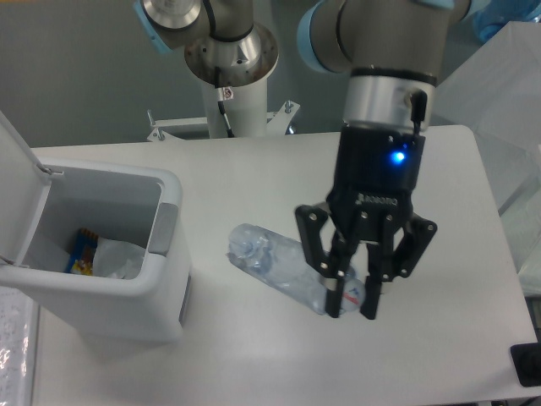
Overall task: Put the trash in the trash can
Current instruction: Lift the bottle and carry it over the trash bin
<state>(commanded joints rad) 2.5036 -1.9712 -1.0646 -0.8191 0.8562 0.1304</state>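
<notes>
A crushed clear plastic bottle (275, 265) with a bluish tint hangs tilted above the table, its free end pointing left toward the bin. My gripper (352, 305) is shut on its right end, fingertips (335, 305) pinching the bottle near the cap. The trash can (165, 279), a white boxy bin with its flip lid (15, 169) standing open and a grey latch panel (162, 228) on the rim, sits at the left of the table. Inside it lie a crumpled clear wrapper (117, 258) and a colourful packet (81, 251).
The arm's white base column (230, 63) stands at the back of the table. A translucent white sheet (503, 110) covers the area to the right. A dark object (527, 364) sits at the table's lower right corner.
</notes>
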